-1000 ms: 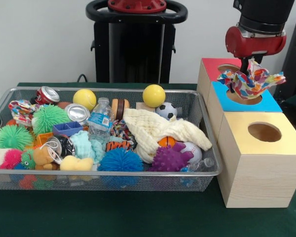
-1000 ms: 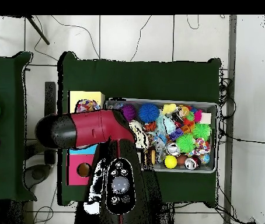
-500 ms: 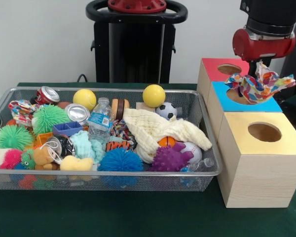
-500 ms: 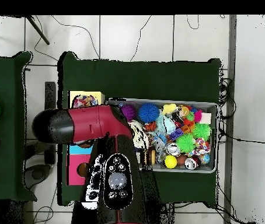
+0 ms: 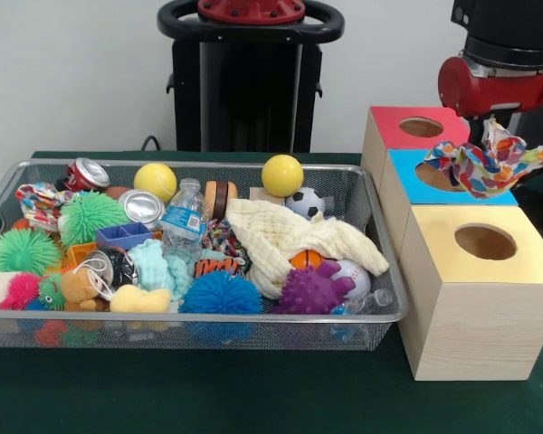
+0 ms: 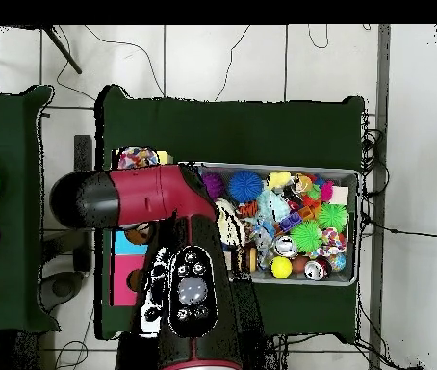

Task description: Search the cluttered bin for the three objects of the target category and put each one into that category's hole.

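Observation:
A multicoloured patterned cloth hangs in the air from my gripper, which is shut on its top. It dangles over the right part of the blue box, just behind the yellow box and its round hole. The red box with its hole stands furthest back. In the overhead view the cloth shows past the arm's red end. A cream cloth lies in the wire bin, and a patterned cloth sits at its left end.
The bin holds several spiky balls, yellow balls, crushed cans, a water bottle and small toys. The three boxes stand in a row right of the bin. The black pedestal rises behind the bin.
The gripper has carried the colourful cloth rightward in the front view, from above the blue box's hole to its right edge. The bin's contents have not moved.

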Controlling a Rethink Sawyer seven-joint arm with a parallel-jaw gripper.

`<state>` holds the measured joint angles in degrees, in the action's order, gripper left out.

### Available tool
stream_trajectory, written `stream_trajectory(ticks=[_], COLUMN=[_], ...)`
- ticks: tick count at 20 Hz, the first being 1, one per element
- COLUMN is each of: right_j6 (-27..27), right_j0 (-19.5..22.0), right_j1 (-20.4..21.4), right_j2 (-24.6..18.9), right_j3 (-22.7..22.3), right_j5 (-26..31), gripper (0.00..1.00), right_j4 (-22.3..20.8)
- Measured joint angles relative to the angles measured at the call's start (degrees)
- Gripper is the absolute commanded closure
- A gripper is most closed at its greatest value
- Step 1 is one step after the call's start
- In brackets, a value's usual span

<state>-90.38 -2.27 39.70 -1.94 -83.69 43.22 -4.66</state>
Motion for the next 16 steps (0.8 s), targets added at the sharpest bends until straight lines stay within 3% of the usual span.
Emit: stream_trajectory(ticks=[10,16], right_j6=[0.0,0.0], right_j0=[0.0,-0.01], right_j1=[-0.02,-0.02], right_j2=[0.0,0.0], right_j3=[1.65,1.73], right_j5=[-0.92,-4.61], gripper=[1.0,1.0], right_j4=[0.01,0.0])
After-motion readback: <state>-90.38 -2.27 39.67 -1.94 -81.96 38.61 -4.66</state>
